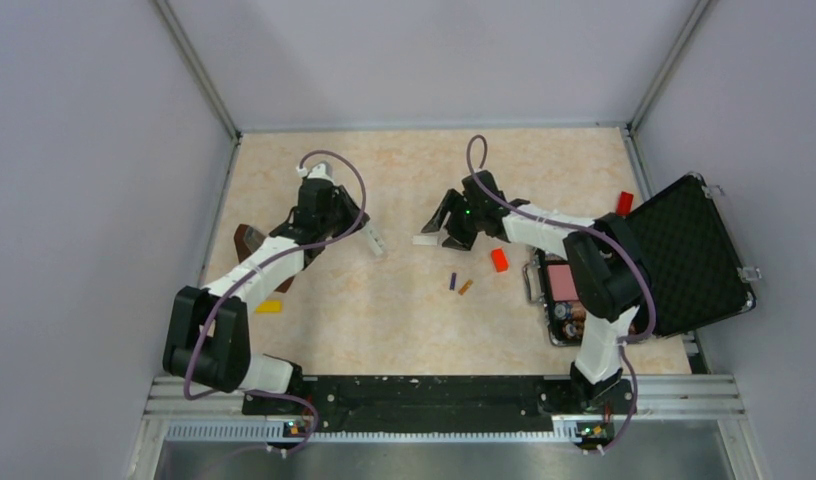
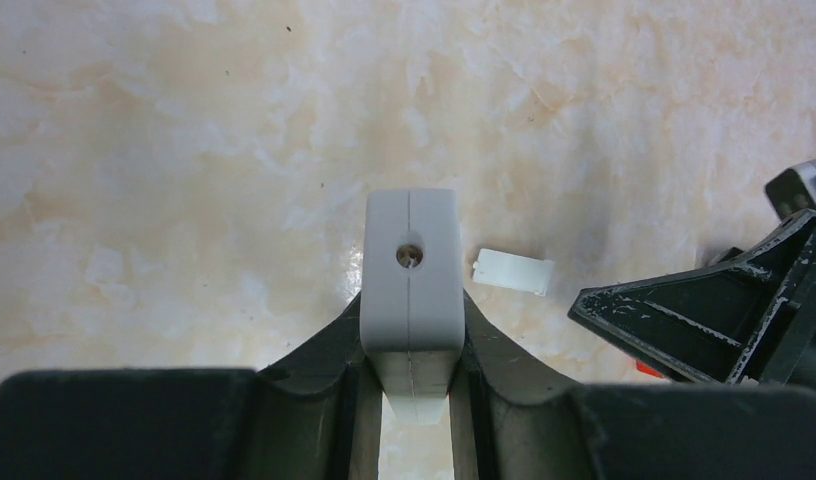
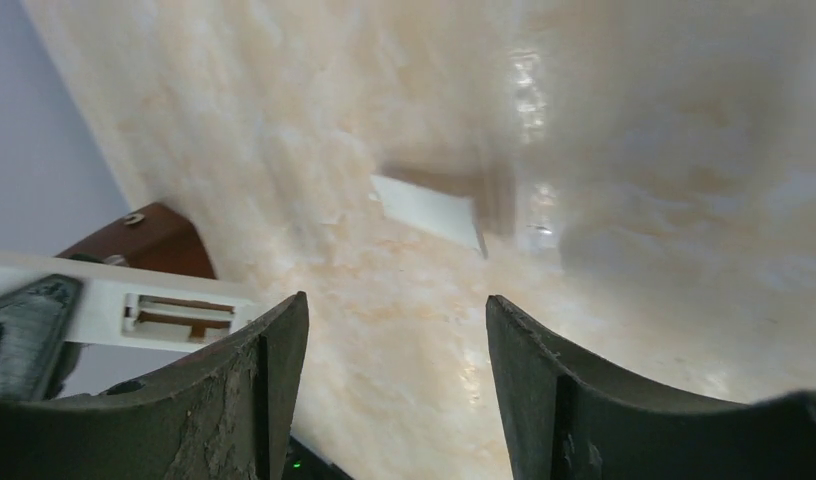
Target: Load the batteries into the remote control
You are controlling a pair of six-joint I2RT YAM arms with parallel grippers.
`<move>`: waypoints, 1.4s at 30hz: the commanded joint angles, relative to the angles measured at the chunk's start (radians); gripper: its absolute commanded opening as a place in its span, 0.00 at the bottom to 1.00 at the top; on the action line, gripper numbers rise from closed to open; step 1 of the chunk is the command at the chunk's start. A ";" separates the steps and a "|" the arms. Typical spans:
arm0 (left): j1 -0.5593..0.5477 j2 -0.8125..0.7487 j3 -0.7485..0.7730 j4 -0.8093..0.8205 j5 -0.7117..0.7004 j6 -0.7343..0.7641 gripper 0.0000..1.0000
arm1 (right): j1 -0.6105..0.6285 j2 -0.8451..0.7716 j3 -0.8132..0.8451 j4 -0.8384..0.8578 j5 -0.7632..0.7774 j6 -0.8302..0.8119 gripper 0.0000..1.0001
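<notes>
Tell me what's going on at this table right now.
The left gripper is shut on the remote control, and the right wrist view shows an open recess in the remote's body. The right gripper is open and empty, close to a small white plate lying on the table. The purple battery and the orange-brown battery lie loose side by side, not yet loaded.

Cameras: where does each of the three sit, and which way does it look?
Top external: above and behind, looking down on the beige marbled table; both arms show.
Left wrist: on the left gripper, looking down along the slim white remote control it clamps.
Right wrist: on the open right gripper, looking across the table.
Both wrist views share the small loose white plate.
</notes>
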 commanded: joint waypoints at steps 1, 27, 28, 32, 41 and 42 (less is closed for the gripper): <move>-0.002 -0.054 -0.003 0.019 0.025 0.033 0.00 | -0.008 -0.120 0.058 -0.150 0.169 -0.221 0.63; -0.002 -0.173 -0.079 0.310 0.581 0.229 0.00 | 0.134 -0.328 -0.239 -0.364 0.458 -0.108 0.50; -0.002 -0.185 -0.080 0.297 0.567 0.236 0.00 | 0.134 -0.320 -0.245 -0.353 0.449 -0.081 0.48; -0.002 -0.230 -0.092 0.271 0.525 0.239 0.00 | 0.141 -0.301 -0.264 -0.317 0.434 0.016 0.41; -0.002 -0.292 -0.122 0.221 0.484 0.253 0.00 | 0.157 -0.247 -0.241 -0.328 0.452 0.079 0.37; -0.002 -0.296 -0.126 0.220 0.478 0.255 0.00 | 0.158 -0.242 -0.239 -0.330 0.454 0.079 0.36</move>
